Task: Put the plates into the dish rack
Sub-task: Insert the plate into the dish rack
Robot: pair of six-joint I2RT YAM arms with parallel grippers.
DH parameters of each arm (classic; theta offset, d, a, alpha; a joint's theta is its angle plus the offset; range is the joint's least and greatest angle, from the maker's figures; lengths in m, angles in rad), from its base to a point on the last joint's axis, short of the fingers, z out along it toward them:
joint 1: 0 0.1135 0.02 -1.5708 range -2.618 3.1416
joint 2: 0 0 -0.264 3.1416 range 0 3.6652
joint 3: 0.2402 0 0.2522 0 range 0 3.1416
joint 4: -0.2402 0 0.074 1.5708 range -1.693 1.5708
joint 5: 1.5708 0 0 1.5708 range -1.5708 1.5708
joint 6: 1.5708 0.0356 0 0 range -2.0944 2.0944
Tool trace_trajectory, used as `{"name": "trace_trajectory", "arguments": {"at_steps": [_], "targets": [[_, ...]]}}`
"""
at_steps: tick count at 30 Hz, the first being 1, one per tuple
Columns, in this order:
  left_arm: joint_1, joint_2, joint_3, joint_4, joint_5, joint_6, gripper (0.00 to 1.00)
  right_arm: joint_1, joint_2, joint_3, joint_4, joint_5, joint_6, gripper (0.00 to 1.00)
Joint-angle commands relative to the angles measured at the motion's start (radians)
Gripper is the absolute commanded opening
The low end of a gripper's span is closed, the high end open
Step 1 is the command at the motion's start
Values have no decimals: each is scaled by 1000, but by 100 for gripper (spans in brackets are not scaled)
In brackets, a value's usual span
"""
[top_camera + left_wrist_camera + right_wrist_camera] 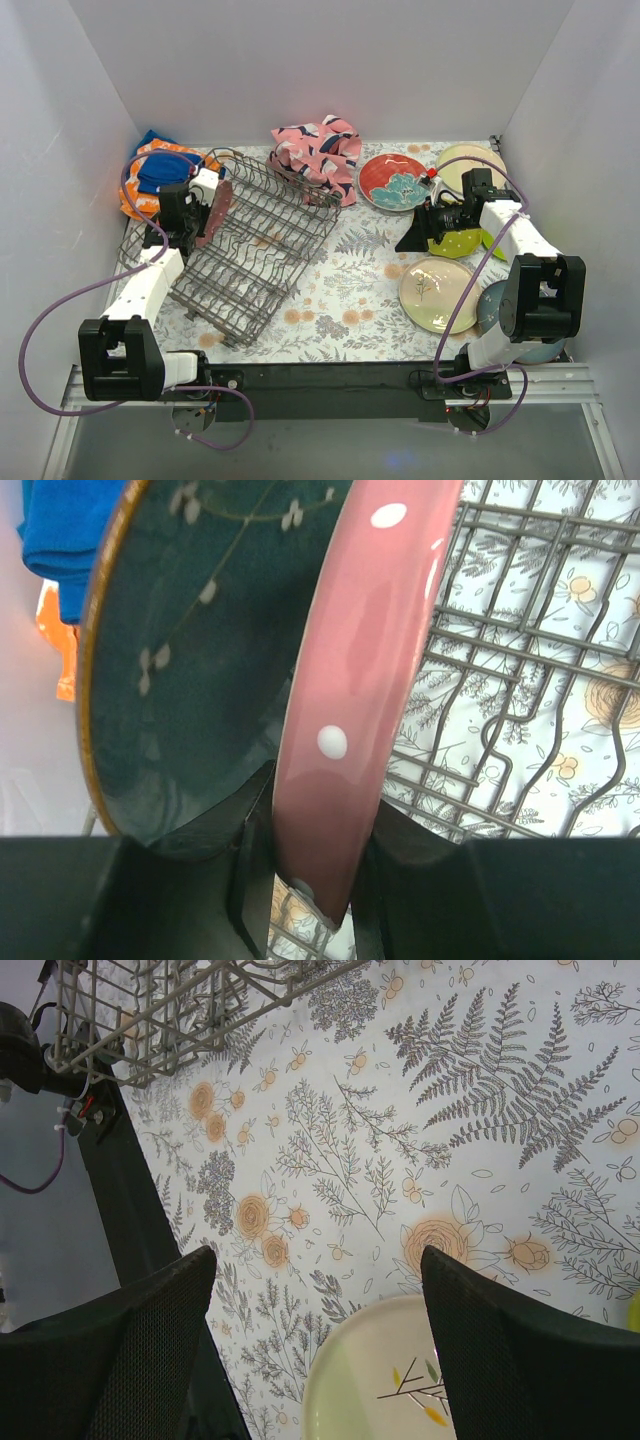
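Note:
The grey wire dish rack [255, 255] sits tilted at the centre-left of the table. My left gripper [192, 218] is at its far left end, opening around the rim of a pink plate with white dots [350, 680], which it is letting go on edge in the rack wires [520, 680]. A dark teal plate [190, 660] stands upright just left of the pink one. My right gripper [418, 238] is open and empty, hovering over the cloth beside a cream sprig plate [437, 295]. In the right wrist view the gripper [318, 1260] is just above that plate's edge [390, 1390].
A red plate with a teal flower [393, 182], a cream plate [470, 163], a green plate [455, 245] and a blue-grey plate [500, 312] lie on the right. A pink cloth [320, 155] lies at the back. A blue and orange cloth [150, 175] lies at the back left.

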Motion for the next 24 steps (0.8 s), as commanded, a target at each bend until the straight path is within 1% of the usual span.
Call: {"name": "trace_trajectory", "arguments": {"at_steps": [1,9,10,13,24], "targets": [[7,-34,-11,52,-12,-29,27,-2,-3,27,-5,-32,-11,88],[7,-46,-20,52,-15,-31,33,-4,-5,25,-5,-39,-11,88],[7,-48,-20,52,-16,-33,37,-2,-3,27,-5,-39,-11,88],[7,-48,-13,52,-23,-36,42,-4,-5,27,-6,-41,-9,88],[7,-63,40,35,-82,-78,47,-4,-16,19,-6,-44,-12,88]]}}
